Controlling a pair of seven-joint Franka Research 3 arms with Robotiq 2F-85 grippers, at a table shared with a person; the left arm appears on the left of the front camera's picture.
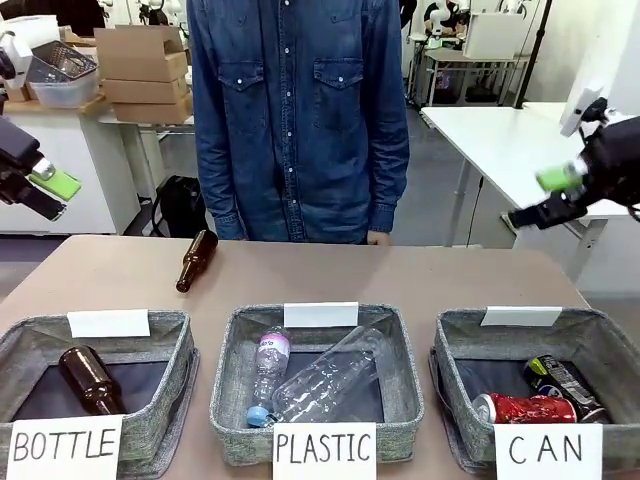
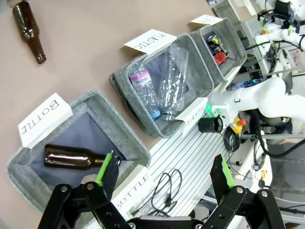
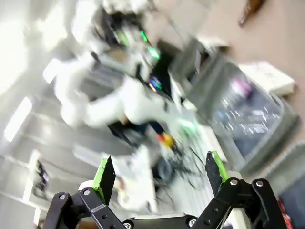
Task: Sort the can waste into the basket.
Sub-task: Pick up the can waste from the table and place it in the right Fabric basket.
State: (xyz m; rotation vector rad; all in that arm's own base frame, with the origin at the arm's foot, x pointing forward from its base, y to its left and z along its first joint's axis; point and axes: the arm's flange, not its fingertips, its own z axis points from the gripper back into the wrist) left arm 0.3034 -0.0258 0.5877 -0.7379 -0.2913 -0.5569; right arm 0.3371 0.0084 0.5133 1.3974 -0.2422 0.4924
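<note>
— So where are the cans?
— Both lie in the basket [image 1: 462,345] signed CAN: red can [image 1: 527,408] in front, black can [image 1: 566,383] just behind.
— And the grippers?
— Left gripper [image 1: 48,193] and right gripper [image 1: 547,198] hang above the table [image 1: 400,275], jaws apart, holding nothing.

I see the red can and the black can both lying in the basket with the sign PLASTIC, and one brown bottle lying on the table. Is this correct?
Not quite. The red can and the black can lie in the CAN basket, as the front view shows. The PLASTIC basket holds clear plastic bottles. The brown bottle does lie on the table.
</note>
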